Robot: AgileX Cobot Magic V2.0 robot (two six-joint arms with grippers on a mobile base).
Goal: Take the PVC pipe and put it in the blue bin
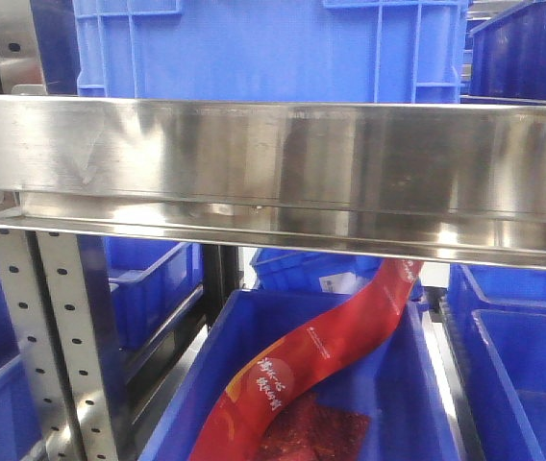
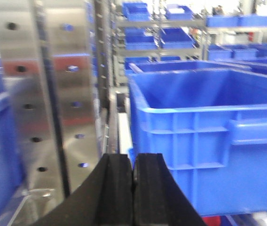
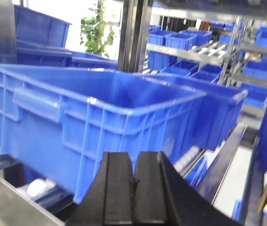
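On my front camera a stainless steel shelf beam (image 1: pixel 273 163) fills the middle, with a blue bin (image 1: pixel 273 43) standing on the level above it. Below the beam I see another blue crate (image 1: pixel 302 384) holding a curved red packet (image 1: pixel 321 355) with white lettering and a dark red flat pack (image 1: pixel 316 437) beside it. A perforated steel upright (image 1: pixel 52 355) stands at left. I can't find any PVC pipe here, and neither arm shows.

My left wrist camera gives me what the front one doesn't: the left gripper (image 2: pixel 132 188), its black fingers pressed together with nothing between them. Just beyond it sits a blue bin (image 2: pixel 208 141), seen side-on at rim height, and a perforated steel post (image 2: pixel 49 94) to its left. Racks of more blue bins recede behind.

My right wrist camera shows the right gripper (image 3: pixel 133 193) likewise closed on nothing, level and pointed at a blue bin's (image 3: pixel 86 127) corner. A potted plant (image 3: pixel 96 30) stands by a bright window. No pipe is visible in either view.
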